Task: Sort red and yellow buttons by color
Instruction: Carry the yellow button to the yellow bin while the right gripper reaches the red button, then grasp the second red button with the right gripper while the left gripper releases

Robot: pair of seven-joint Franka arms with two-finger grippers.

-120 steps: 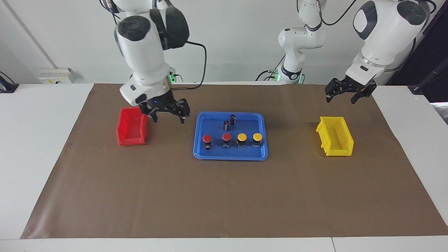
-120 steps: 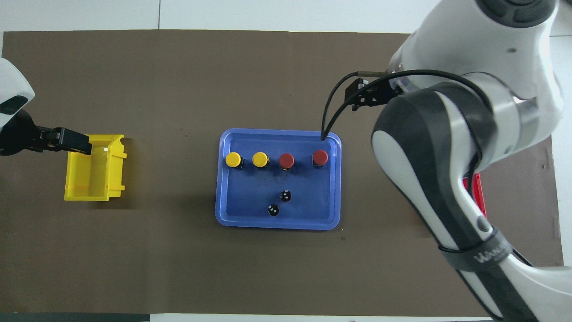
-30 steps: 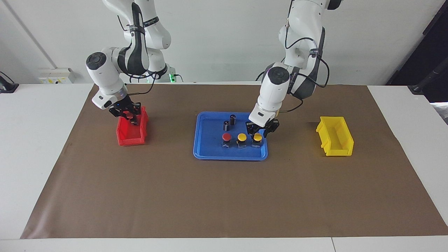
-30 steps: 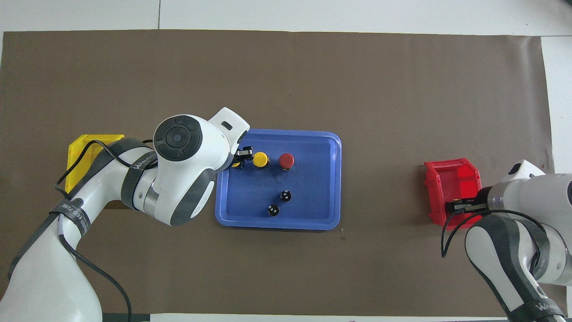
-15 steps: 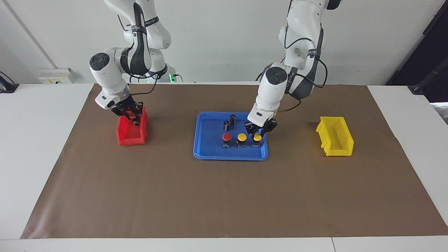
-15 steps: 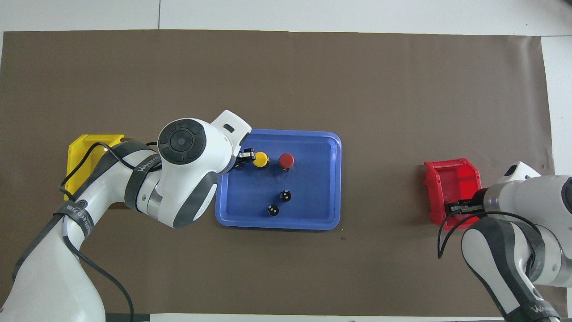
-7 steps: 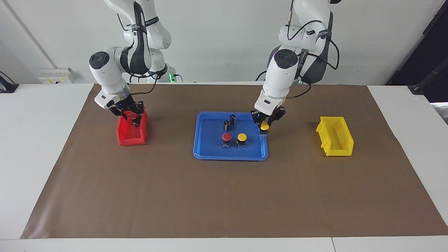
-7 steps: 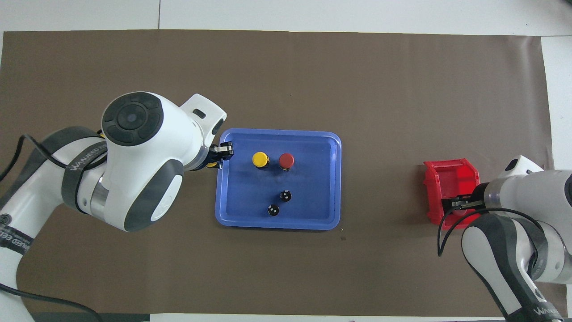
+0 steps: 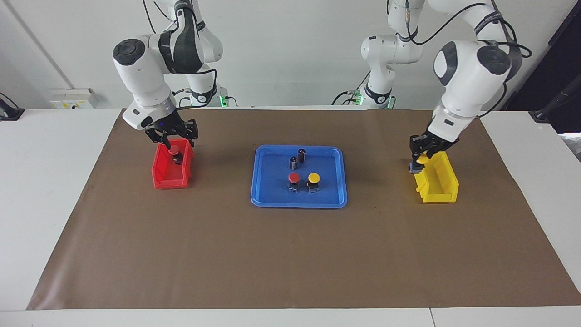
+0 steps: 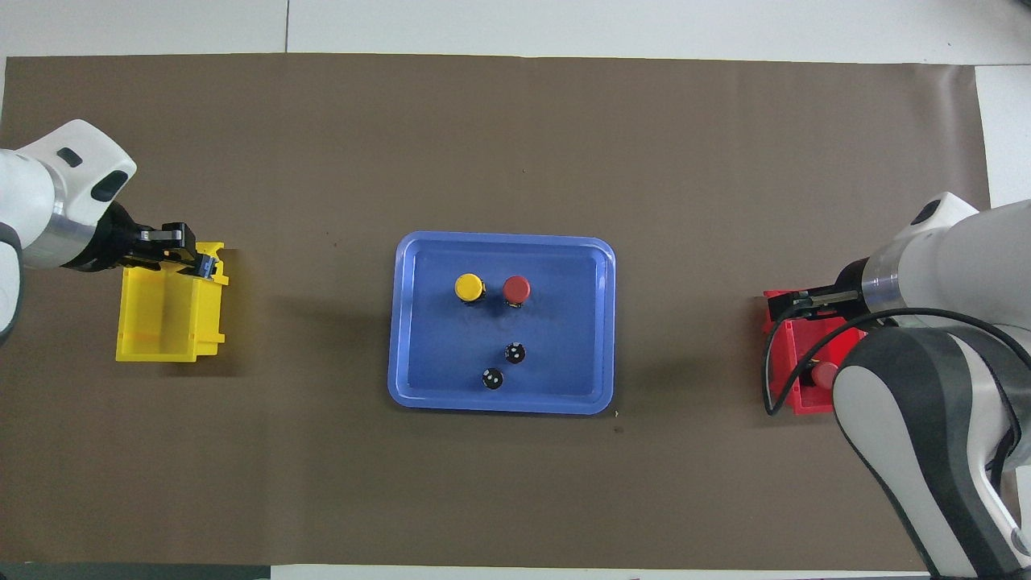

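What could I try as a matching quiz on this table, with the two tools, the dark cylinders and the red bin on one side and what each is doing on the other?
Things:
1. left tool
2. right tool
3. two dark cylinders
4. red bin

States:
A. has one red button lying inside
B. open, over the red bin
C. shut on a yellow button, above the yellow bin's edge
D. standing in the blue tray

Pairs: 1-C, 2-B, 3-D, 4-A.
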